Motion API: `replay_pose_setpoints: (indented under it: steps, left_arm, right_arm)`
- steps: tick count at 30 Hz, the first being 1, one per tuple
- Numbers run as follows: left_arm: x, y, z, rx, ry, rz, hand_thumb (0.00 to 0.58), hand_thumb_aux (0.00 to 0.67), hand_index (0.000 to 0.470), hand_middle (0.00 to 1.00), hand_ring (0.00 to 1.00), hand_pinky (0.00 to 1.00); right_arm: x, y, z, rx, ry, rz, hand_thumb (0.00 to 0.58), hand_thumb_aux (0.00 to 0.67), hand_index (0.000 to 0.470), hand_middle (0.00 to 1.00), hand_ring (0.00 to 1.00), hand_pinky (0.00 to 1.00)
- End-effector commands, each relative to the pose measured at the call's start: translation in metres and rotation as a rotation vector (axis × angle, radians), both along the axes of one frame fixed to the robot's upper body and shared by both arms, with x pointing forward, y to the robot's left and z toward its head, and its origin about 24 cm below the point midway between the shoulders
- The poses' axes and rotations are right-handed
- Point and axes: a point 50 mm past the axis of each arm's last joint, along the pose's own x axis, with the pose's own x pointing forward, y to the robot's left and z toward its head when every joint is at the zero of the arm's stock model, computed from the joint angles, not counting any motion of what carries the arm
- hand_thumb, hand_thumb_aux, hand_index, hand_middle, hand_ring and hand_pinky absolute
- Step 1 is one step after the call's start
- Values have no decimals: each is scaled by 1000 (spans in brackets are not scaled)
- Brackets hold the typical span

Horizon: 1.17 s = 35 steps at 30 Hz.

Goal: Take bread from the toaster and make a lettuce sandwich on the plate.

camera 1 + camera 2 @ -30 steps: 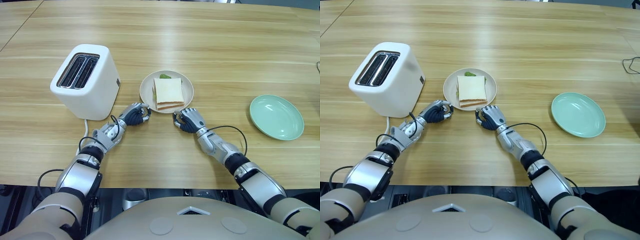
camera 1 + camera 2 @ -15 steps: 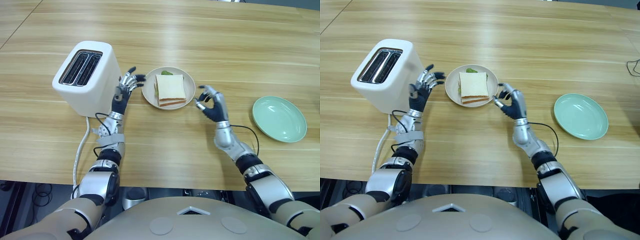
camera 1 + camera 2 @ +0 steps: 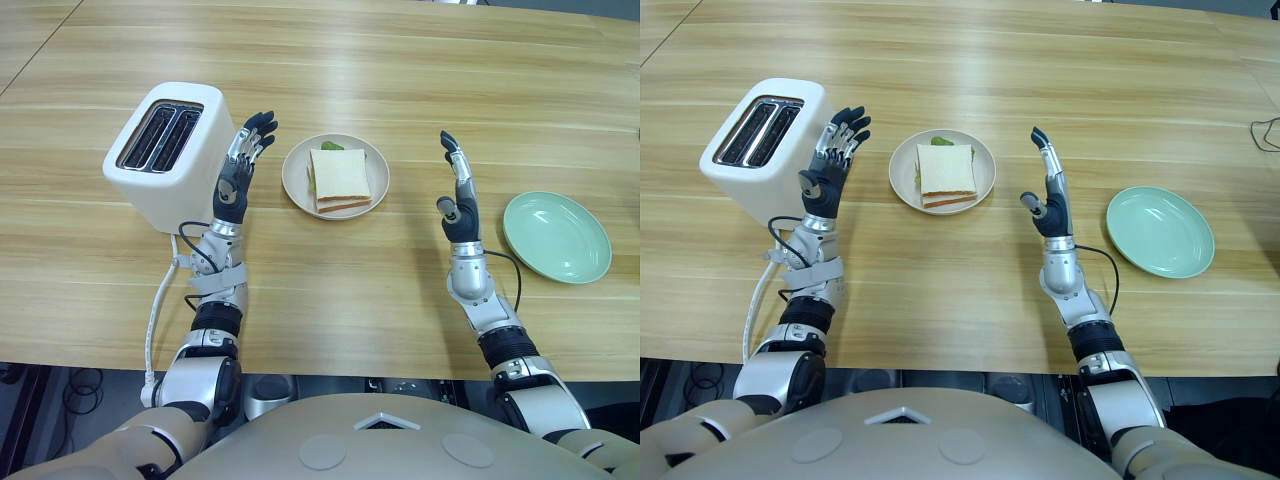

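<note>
A sandwich (image 3: 341,180) of two white bread slices, with green lettuce showing at its far edge, lies on the beige plate (image 3: 297,182). The white toaster (image 3: 167,158) stands to the plate's left with both slots empty. My left hand (image 3: 241,170) is raised between toaster and plate, fingers straight and spread, holding nothing. My right hand (image 3: 457,190) is raised to the right of the plate, fingers straight, also holding nothing.
A pale green dish (image 3: 556,236) sits empty at the right. The toaster's white cord (image 3: 160,304) runs down to the table's near edge beside my left forearm. The wooden table (image 3: 400,80) stretches bare beyond the plate.
Both hands rose from curled positions at the plate's near rim, moved outward and opened flat. The camera view shifted a little.
</note>
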Motion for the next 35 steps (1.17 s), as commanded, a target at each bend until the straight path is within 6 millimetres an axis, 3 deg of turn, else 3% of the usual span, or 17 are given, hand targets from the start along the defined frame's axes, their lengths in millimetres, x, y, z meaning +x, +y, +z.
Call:
replay_pose_setpoints:
  steps: [1,10,35]
  left_arm:
    - [-2,-1,-3,7,12,14,0,0,0,47,47,47]
    - [-1,-1,-2,3,4,41,0,0,0,0,0,0]
    - [7,-10,-5,27,10,46,0,0,0,0,0,0]
  right_arm:
    - [-1,0,1,0,0,-13,0,0,0,0,0,0]
    - [0,2,2,19,-4,-24,0,0,0,0,0,0]
    - [11,8,3,7,-12,-18,0,0,0,0,0,0]
